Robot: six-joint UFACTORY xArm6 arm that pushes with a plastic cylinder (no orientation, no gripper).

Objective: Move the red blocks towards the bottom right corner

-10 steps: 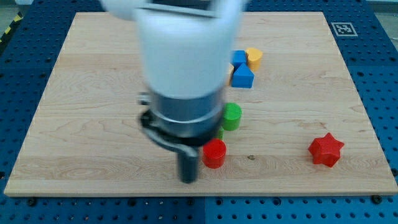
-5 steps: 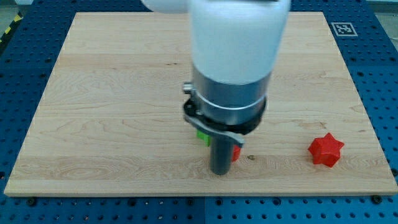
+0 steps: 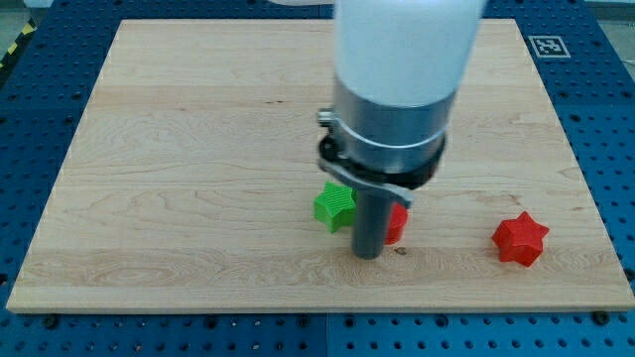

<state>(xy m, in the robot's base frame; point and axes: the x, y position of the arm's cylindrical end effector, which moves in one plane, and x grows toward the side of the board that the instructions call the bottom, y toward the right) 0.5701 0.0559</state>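
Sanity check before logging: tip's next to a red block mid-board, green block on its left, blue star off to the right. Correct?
One error: the star at the view's right is red, not blue, as the camera view shows. My tip is beside the red block, with the green block on its left.

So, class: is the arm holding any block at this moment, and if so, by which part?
Nothing is held; the arm has only a rod. My tip stands at the view's left of the partly hidden red block, seemingly touching it. The red star lies apart.
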